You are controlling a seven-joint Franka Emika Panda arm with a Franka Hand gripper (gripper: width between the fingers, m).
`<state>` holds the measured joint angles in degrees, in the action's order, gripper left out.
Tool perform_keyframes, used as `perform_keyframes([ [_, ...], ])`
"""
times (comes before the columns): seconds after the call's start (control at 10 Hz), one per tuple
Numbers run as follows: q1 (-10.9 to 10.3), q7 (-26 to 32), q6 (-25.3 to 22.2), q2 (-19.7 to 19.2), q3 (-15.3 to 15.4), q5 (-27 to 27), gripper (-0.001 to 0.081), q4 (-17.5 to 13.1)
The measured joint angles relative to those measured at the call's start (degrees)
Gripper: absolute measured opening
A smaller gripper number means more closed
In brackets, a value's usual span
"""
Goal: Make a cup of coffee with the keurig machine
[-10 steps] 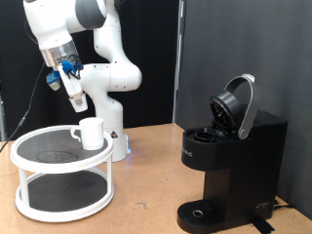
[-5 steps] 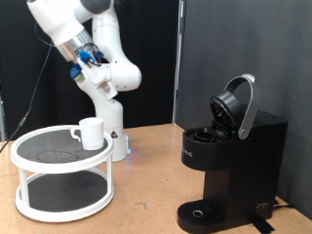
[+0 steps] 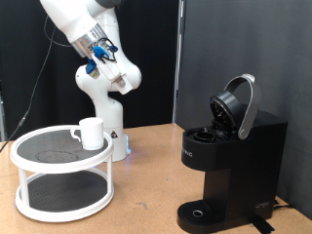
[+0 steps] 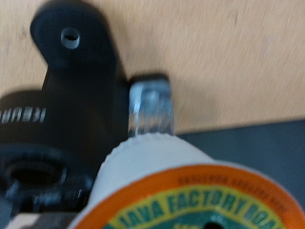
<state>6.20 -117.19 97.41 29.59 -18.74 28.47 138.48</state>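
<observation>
While the hand (image 3: 114,61) hangs high, keurig machine (image 3: 229,161) stands well apart, lid open.

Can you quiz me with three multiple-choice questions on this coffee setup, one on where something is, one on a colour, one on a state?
1. Where is the cup?
A. on the top tier of the white round rack
B. under the keurig machine spout
C. on the wooden table

2. What colour is the machine?
A. red
B. black
C. white

3. How is the machine's lid?
A. raised open
B. shut
C. removed

Answers: 1 A, the cup stands on the rack's upper shelf at the exterior view's left. 2 B, its body is matte black. 3 A, the hinged lid tilts up over the open chamber.
</observation>
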Motion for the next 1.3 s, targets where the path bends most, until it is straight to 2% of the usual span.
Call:
perform_keyframes([
  [0.3,-2.83,-2.16,0.48,-1.55,2.45,6.30,0.0366,-0.98],
  [0.8,-6.30,-3.52,8.10,-4.99,8.40,14.00,0.0366,-2.68],
  [1.1,-7.54,-4.63,11.28,-8.28,11.10,16.33,0.0366,-5.67],
  [1.3,-7.80,-5.48,11.77,-10.88,12.17,17.41,0.0366,-8.38],
])
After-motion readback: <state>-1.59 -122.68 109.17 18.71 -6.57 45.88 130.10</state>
